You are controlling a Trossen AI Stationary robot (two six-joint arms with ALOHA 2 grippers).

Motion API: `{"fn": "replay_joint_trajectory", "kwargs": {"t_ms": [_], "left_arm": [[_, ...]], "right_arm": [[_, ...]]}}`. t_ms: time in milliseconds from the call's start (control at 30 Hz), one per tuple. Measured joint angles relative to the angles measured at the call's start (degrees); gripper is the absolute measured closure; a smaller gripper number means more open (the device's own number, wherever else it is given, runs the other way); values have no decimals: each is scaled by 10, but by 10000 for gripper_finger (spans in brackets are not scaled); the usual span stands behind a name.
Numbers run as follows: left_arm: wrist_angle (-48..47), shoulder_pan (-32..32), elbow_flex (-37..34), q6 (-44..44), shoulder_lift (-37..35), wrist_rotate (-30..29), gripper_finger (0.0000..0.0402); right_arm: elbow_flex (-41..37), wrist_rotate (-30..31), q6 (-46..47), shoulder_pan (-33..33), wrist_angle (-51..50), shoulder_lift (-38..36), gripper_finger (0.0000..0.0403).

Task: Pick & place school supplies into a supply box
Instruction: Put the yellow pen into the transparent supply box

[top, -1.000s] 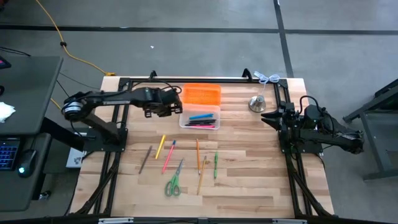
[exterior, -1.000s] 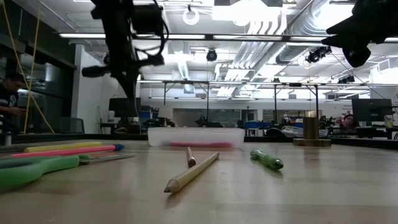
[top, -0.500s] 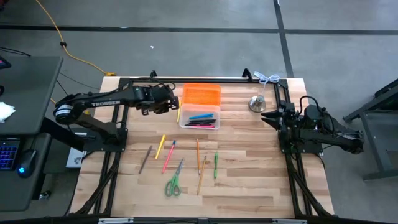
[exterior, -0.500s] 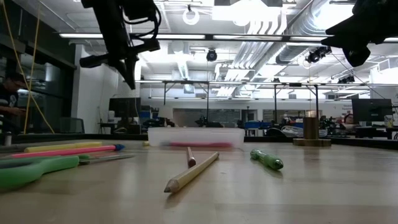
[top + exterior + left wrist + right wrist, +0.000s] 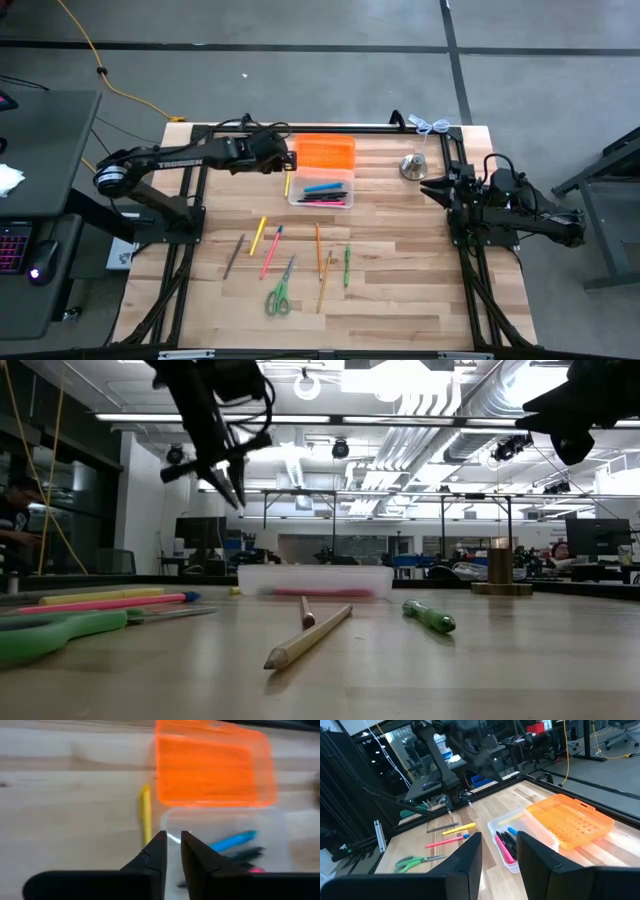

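high view shows the left gripper (image 5: 286, 161) raised above the table at the far left corner of the supply box (image 5: 322, 188), just beside the box's orange lid (image 5: 324, 152). a yellow pen (image 5: 287, 183) lies on the table along the box's left wall, outside it, its long axis running roughly from the near side of the table to the far side. in the left wrist view the left gripper (image 5: 172, 851) has its jaws parted by a narrow gap and nothing is seen between them; the yellow pen (image 5: 145, 814) lies just to one side of the fingertips, not in line with the gap.

the box already holds several items (a blue pen, dark pens and a pink one can be made out). still loose on the near half of the table: a dark pencil (image 5: 234, 256), a yellow marker (image 5: 258, 235), a pink pen (image 5: 271, 250), green-handled scissors (image 5: 279, 291), orange pencils (image 5: 319, 250) and a green pen (image 5: 347, 265).

the right gripper (image 5: 432, 189) waits at the right edge of the table, fingers apart and empty in its own wrist view.

judgement: the yellow pen is the nearest piece to the left gripper. the grip would need to shift sideways and straddle the pen across its length.
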Motion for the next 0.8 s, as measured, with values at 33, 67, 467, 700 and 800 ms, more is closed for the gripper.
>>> {"fn": "replay_joint_trajectory", "kwargs": {"t_ms": [33, 67, 467, 700, 800], "left_arm": [[1, 7, 0, 4, 11, 6, 313], [-1, 15, 0, 7, 21, 20, 307], [-1, 117, 0, 117, 81, 135, 220], [8, 132, 0, 135, 117, 136, 204], [26, 131, 0, 149, 138, 137, 206]], "right_arm": [[0, 1, 2, 0, 1, 0, 304], [0, 3, 9, 0, 1, 0, 304], [0, 28, 47, 0, 19, 0, 304], [0, 37, 49, 0, 34, 0, 304], [0, 37, 62, 0, 34, 0, 304]]}}
